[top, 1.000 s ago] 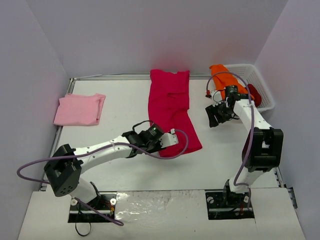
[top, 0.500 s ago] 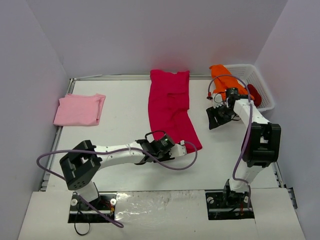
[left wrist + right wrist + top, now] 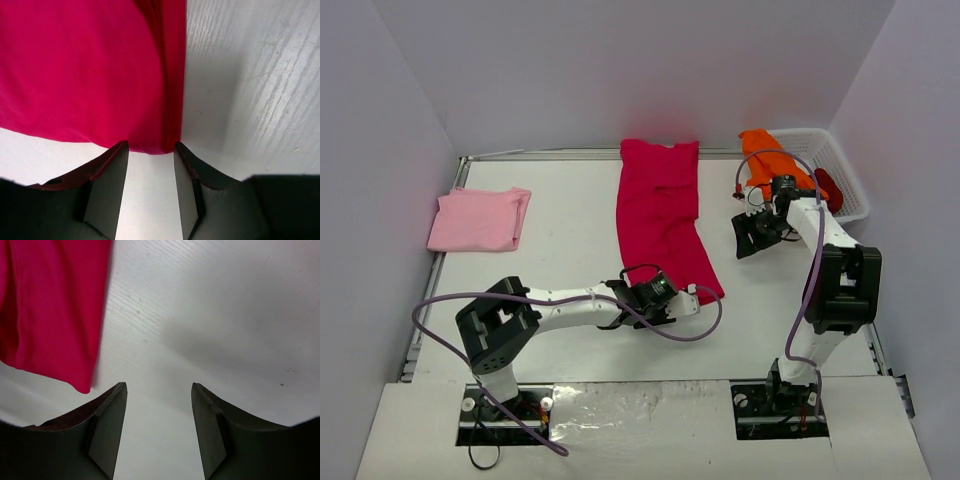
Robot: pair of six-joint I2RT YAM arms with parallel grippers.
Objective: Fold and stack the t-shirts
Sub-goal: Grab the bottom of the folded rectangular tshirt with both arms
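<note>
**Scene from above, with both wrist views.** Over the last second the left arm has swept toward the near right. It has carried the left gripper from above the lower body of the crimson t-shirt to the garment's near-left hem corner. The shirt itself has not shifted. The right arm has barely moved.

In the left wrist view the left gripper's jaws stand spread. The hem corner sits just at their tips, and no cloth is pinched. The right gripper hovers with its jaws likewise spread and nothing between them. It is over the bare table, just right of the crimson cloth.

The reach reads as the approach to a hem grasp, ahead of a fold toward the far end. Folding of this shirt is probably only partly done.

The crimson t-shirt lies at the table's centre as a long narrow strip. Its long axis runs far to near, slanting slightly rightward at the near end. The neckline points far and the hem points near.

- The pale pink t-shirt lies folded at the far left.
- The orange t-shirt drapes over the rim of the white basket at the far right.
- The dark red t-shirt lies inside the basket.
</note>
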